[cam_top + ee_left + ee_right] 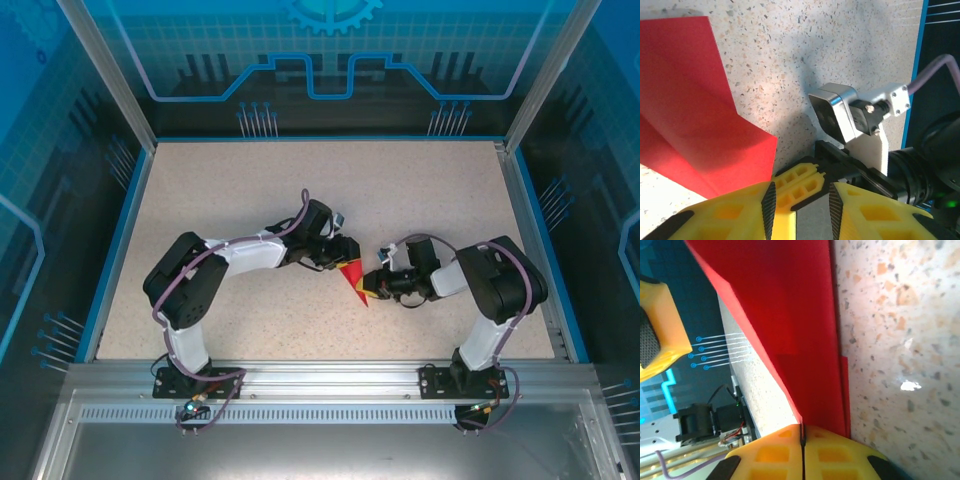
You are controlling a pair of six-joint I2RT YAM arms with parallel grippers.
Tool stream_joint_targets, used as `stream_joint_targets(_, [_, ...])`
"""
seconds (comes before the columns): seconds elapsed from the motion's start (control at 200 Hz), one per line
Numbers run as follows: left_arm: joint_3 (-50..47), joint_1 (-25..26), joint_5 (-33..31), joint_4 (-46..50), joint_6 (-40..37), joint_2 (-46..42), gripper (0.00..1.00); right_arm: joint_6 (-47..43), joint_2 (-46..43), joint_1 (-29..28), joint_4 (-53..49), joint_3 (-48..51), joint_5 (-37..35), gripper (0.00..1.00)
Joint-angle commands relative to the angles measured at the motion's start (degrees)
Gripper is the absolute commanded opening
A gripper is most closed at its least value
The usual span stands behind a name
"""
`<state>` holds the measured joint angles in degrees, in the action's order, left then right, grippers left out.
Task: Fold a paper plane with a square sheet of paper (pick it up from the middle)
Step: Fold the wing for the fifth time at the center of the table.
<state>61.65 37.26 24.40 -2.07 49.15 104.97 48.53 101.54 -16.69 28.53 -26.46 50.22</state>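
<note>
Right wrist view has my right gripper (802, 432) closed tight on the folded red paper sheet (790, 315). Its layered edge is pinched at my fingertips and the rest runs away from them over the speckled table (900, 340), I judge to pin the layers while a crease is worked. My left gripper (801, 202) stands partly open with nothing between its 2 fingers, just beside the right gripper, and a flat flap of the sheet lies next to it.
</note>
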Motion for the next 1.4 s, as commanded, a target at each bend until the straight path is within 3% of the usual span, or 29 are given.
stream_joint_targets(0.0, [-1.18,0.34,2.65,-2.46,-1.07,0.54,0.37,1.39,2.96,1.35,-1.27,-1.48,2.66,0.07])
stream_joint_targets(0.595, [3.15,0.71,0.29,-4.72,-0.37,7.13,0.37,-1.60,4.11,1.49,-7.83,-3.84,2.43,0.08])
stream_joint_targets(0.805, [1.99,0.71,0.86,-7.81,0.77,5.44,0.38,-2.47,4.04,1.51,-9.42,-4.21,2.04,0.09])
stream_joint_targets(1.395, [4.39,-0.23,-5.34,-0.51,-0.23,11.83,0.33,-2.26,2.18,1.48,-14.56,-4.30,-1.37,0.14])
